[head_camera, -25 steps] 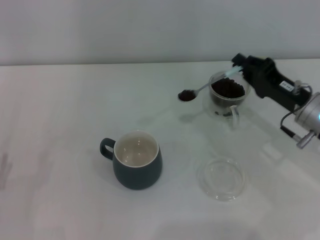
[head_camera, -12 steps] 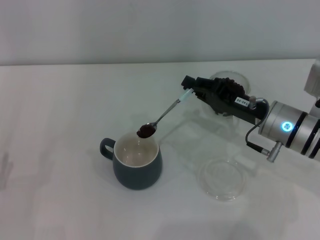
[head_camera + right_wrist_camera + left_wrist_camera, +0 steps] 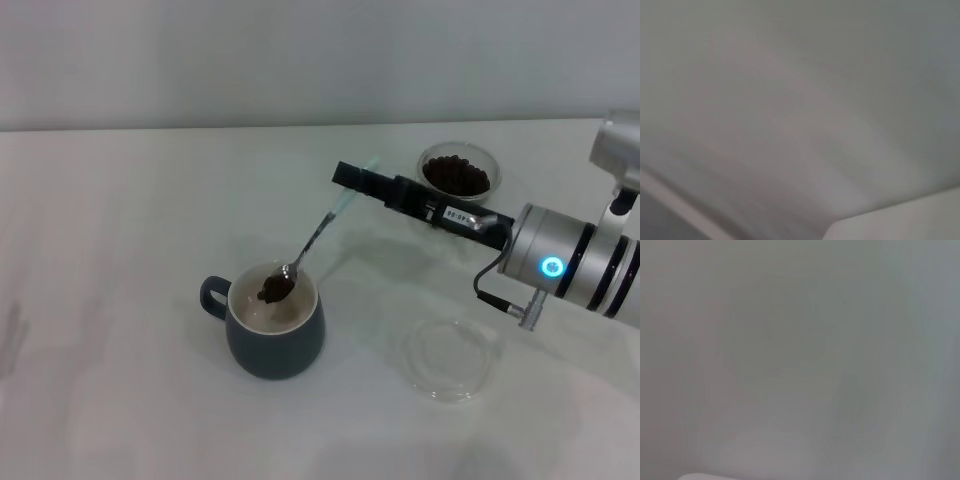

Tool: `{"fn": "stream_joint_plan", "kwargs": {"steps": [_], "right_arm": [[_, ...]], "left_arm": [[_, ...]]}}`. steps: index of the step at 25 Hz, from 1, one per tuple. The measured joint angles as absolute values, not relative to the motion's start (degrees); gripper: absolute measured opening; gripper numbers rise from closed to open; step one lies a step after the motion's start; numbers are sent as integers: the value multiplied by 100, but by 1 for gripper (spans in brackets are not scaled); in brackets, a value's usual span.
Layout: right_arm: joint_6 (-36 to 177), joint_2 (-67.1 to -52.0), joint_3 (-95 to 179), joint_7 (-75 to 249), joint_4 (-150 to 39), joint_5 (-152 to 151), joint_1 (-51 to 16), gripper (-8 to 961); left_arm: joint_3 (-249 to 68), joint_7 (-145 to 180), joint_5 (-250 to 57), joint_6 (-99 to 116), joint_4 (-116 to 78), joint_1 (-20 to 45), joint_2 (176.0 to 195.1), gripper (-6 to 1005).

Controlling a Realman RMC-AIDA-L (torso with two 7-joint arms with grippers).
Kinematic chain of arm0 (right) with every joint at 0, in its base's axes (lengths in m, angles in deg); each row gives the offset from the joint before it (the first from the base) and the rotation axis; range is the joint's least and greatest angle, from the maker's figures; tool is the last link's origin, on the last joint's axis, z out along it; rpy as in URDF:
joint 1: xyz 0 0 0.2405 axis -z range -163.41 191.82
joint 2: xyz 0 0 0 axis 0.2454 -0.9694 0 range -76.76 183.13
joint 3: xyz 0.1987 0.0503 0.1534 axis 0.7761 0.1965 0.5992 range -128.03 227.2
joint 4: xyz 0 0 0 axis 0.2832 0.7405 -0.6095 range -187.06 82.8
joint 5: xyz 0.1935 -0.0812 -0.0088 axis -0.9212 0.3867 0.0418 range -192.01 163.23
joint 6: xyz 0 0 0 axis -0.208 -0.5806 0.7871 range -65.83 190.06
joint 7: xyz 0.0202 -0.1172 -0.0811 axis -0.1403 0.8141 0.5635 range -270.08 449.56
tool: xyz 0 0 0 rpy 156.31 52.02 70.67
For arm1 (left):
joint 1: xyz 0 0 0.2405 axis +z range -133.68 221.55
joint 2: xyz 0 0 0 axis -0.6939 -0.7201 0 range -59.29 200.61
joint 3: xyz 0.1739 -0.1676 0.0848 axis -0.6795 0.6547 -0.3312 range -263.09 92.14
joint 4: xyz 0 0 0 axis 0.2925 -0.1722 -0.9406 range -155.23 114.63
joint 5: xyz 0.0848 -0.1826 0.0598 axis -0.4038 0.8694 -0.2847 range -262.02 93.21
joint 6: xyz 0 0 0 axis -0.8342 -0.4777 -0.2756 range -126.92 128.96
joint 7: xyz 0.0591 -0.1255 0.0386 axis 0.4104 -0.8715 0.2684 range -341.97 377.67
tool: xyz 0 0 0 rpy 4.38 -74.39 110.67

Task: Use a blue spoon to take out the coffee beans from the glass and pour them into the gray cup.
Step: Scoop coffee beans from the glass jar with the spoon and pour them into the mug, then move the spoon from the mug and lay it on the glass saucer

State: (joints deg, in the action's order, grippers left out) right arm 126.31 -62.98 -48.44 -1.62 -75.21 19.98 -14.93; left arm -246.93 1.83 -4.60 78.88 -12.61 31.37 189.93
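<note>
The right pincer (image 3: 348, 177) grips one blue spoon (image 3: 312, 240), its coffee beans (image 3: 272, 288) over one gray cup (image 3: 270, 333).

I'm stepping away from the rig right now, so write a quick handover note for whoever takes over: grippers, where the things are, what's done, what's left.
Right gripper: shut on the blue spoon, reaching out from the right over the table.
Left gripper: not in view.
Spoon bowl sits at the mouth of the gray cup, loaded with coffee beans, not tipped out yet.
The glass stands at the far right, holding plenty of beans.
A clear glass dish lies right of the cup, untouched.
Done: one scoop lifted and carried to the cup.
Left: tip this scoop in, then probably go back to the glass for more.
</note>
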Motion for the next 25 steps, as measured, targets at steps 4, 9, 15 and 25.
{"fn": "stream_joint_plan", "kwargs": {"steps": [4,9,15,25], "right_arm": [[12700,-6301,-5028,727,-7678,1968,-1461,150],[12713,-6301,-5109,2145,-7740,1947,-1435,151],[13309,-6266,-5060,2985,-7756,1643,-1159,151],[15038,-5855,-3934,1388,-6433,1281,-640,151]], "left_arm": [[-24693,190,-460,7888,-1272,3125,18993,893],[-24693,193,-460,7888,-1277,3126,18993,893],[-24693,189,-460,7882,-1275,3135,18993,893],[-24693,173,-449,7880,-1274,3133,18993,893]]}}
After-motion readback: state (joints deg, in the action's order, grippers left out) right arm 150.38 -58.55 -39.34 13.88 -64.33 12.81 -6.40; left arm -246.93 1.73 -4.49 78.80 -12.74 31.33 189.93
